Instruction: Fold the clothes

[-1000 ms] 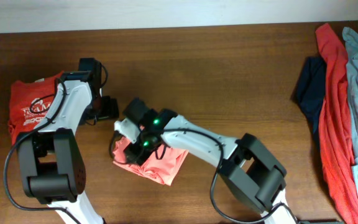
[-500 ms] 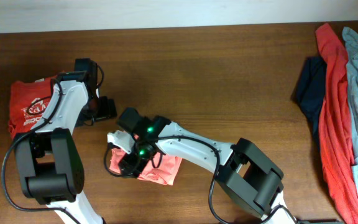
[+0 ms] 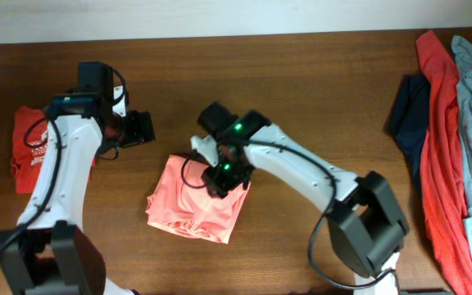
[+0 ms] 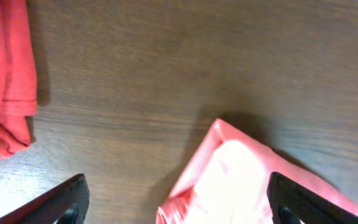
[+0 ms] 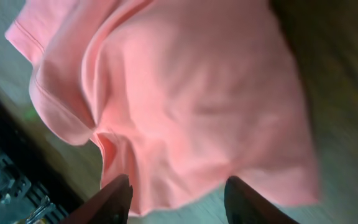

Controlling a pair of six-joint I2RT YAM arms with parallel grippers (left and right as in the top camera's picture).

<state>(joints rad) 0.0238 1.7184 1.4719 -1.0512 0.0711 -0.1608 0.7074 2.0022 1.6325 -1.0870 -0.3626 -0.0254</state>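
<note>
Salmon-pink shirt (image 3: 195, 209): folded into a small rough square on the wooden tabletop (image 3: 318, 90). Its lower-left edge looks bunched rather than flat.
Right pincer (image 3: 224, 175): directly over the shirt's upper-right corner. Its fingers (image 5: 118, 198) are parted, with no cloth visibly nipped between them, though the wrist view is blurred.
Left pincer (image 4: 176, 208): up and to the left of the salmon-pink shirt, near its top-left corner. It is spread wide and empty above bare wood.
Red shirt with white lettering (image 3: 29, 152): folded, well to the left of the salmon-pink shirt.
Unfolded clothes (image 3: 453, 123): coral-red, grey-blue and navy, heaped far to the right of the salmon-pink shirt.
Risk, snagging: if the right pincer comes down too low over the shirt, a fingertip could catch the top layer and drag the fold open.
Risk, loose fold: the rumpled lower-left edge may spring apart if the shirt is pushed or lifted from one corner only.
Risk, collision: both arms crowd the shirt's upper edge. If the left pincer reaches in, it could meet the right arm.
</note>
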